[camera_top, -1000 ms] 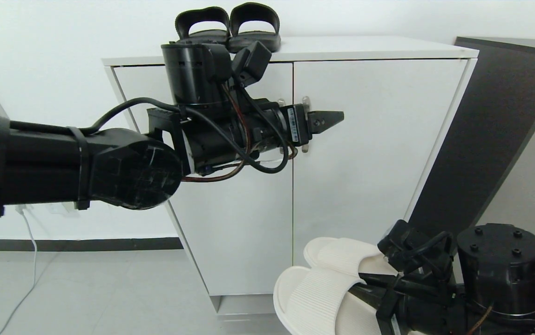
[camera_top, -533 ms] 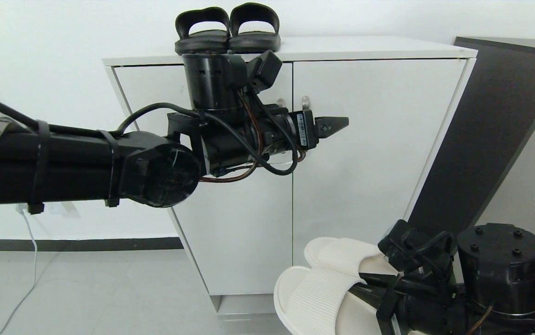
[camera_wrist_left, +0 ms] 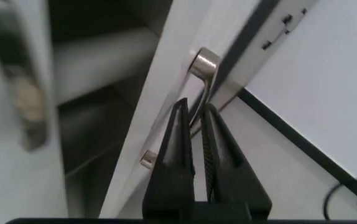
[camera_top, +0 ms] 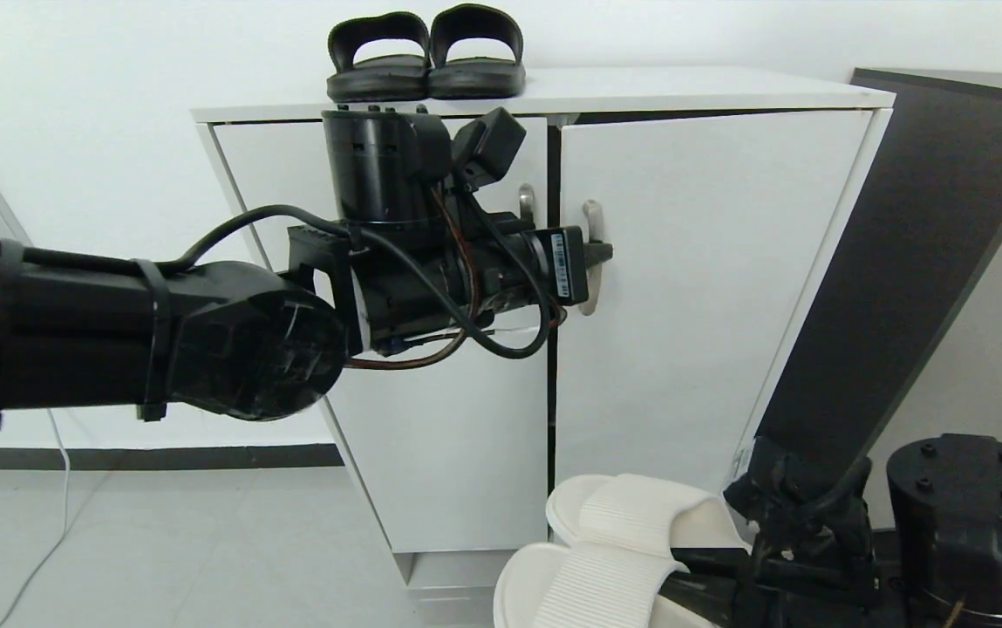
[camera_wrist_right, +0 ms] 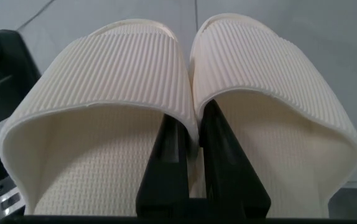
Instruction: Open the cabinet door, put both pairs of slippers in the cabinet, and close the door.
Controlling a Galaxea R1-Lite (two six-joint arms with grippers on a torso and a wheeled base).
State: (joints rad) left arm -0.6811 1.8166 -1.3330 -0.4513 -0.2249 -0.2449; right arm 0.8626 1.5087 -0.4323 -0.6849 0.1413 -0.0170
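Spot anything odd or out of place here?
Nothing damaged or spilled. The right door stands slightly ajar, a dark gap at its inner edge, with the left hand clamped on its handle. The black slippers sit on the cabinet top.

Slipper pair (camera_top: pixel 427 80) atop cabinet (camera_top: pixel 710 262); other pair (camera_top: pixel 618 541) before it (low, right).

The right hand (camera_wrist_right: pixel 194 124) clamps the cream slippers (camera_wrist_right: pixel 104 68) by their inner edges — straps side by side.
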